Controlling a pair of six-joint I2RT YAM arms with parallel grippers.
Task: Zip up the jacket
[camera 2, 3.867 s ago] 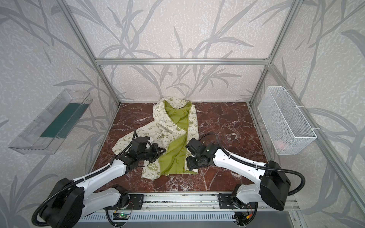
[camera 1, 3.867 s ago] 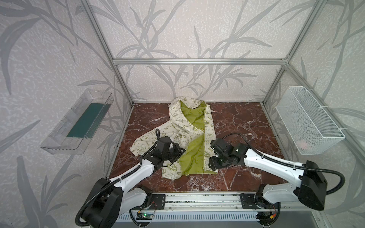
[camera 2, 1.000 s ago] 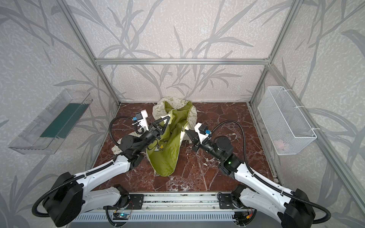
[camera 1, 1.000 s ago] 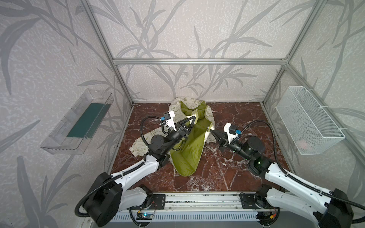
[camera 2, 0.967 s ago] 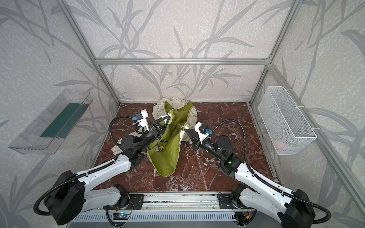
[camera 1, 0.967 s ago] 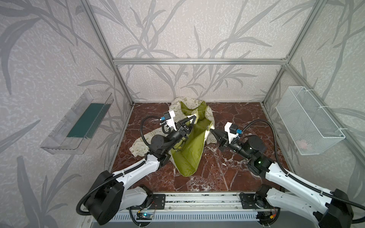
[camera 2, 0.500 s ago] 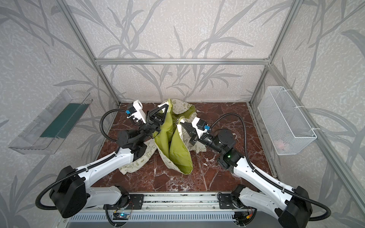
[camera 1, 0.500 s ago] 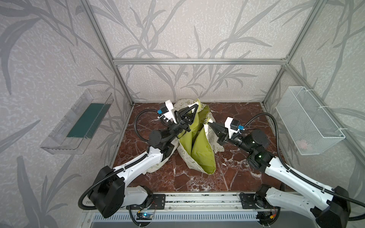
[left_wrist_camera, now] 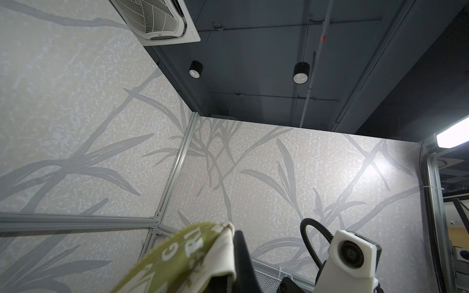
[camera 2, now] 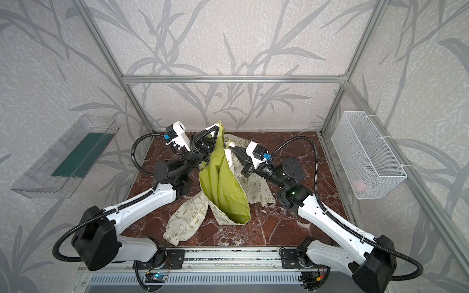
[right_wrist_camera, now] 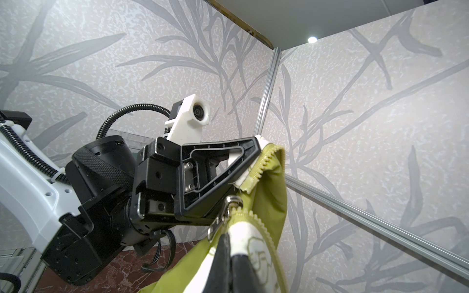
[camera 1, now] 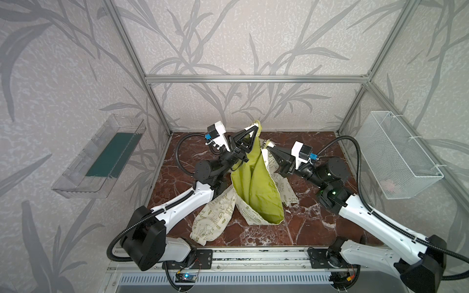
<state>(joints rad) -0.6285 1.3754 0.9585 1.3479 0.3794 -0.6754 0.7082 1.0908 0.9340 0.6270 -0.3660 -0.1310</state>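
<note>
Over the brown marble tabletop point(camera 1: 317, 228) the jacket point(camera 1: 256, 187) hangs at centre, lime lining outward, one sleeve point(camera 1: 210, 220) trailing onto the surface nearer the front. The left hand point(camera 1: 255, 130) is clamped on the corner of one toothed zipper edge point(right_wrist_camera: 264, 162), held highest. The right hand point(camera 1: 267, 147), just right of it and lower, pinches the other front edge beside the metal slider point(right_wrist_camera: 228, 208). The two ends probably need bringing level and taut so the pin can enter the slider. The print reads "PEACE" point(camera 2: 258, 188); an olive band shows "GR" point(left_wrist_camera: 182, 251).
</note>
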